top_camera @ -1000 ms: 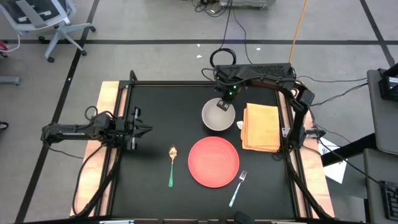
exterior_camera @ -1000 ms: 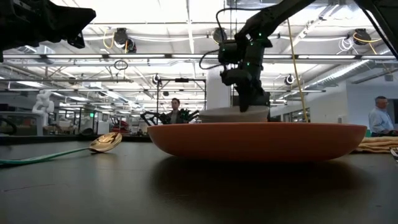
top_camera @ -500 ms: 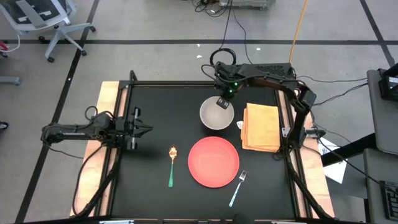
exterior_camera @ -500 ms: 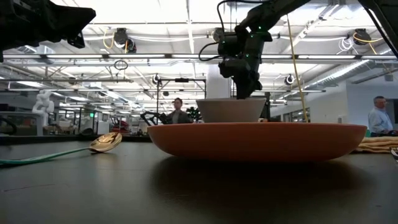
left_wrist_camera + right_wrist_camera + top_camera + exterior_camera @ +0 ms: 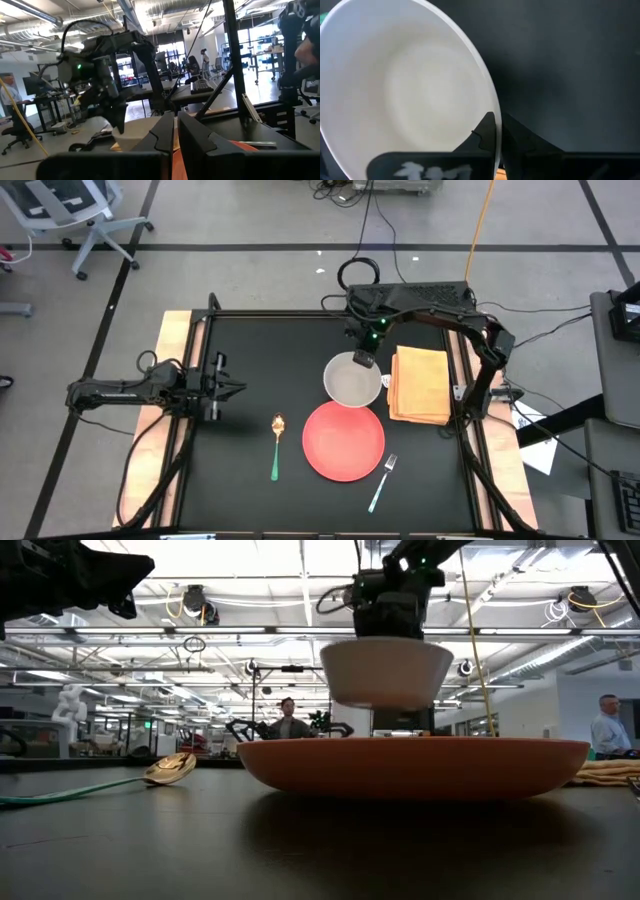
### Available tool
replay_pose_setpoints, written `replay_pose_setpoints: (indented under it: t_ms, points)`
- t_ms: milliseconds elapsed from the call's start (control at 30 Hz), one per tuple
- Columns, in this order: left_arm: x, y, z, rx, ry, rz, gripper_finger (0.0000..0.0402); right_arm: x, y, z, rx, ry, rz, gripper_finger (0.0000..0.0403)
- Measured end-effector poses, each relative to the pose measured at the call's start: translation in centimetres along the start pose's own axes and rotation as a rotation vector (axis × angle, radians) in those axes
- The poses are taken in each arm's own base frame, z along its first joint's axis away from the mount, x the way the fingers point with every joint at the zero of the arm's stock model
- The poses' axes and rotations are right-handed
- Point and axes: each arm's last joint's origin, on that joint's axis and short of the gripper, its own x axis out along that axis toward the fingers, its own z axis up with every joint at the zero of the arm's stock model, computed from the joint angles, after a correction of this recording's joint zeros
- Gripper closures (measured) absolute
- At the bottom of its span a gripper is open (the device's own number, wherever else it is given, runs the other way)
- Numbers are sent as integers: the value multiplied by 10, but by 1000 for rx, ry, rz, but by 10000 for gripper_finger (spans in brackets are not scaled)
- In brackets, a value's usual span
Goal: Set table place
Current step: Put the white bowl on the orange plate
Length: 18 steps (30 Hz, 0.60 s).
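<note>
White and smooth, a round ceramic-looking bowl hangs in the air, pinched at its rim by the right gripper; the right wrist view shows the two dark fingers clamped on the rim, one inside and one outside. In the low view the white bowl floats clear above the round red plastic plate, and from above it sits just beyond the plate's far edge, over the matte black table. A folded orange cloth napkin lies just beside the bowl towards the right arm's base. On the right side of the plate, a light green-handled fork rests at an angle, and a spoon with a gold bowl and green handle lies on the other side, a little apart from the plate. The left gripper waits near the table's left edge, well apart from the dishes, its fingers nearly together. People show in the room behind
</note>
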Motion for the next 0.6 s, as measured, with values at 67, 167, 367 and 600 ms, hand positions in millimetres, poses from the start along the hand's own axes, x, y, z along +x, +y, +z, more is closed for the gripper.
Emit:
replay_pose_setpoints:
  t_ms: [67, 167, 367, 600]
  points:
    - [0, 0, 0, 0, -1, 0, 371, -6, 7, -2, -12, -9, 2, 403]
    - [0, 0, 0, 0, -1, 0, 371, -12, 17, -7, -23, 2, 7, 403]
    - [0, 0, 0, 1, 0, 0, 371, -11, 41, -12, -18, 31, 22, 403]
    - [0, 0, 0, 1, -1, 0, 371, 0, 70, -14, -60, 64, 41, 403]
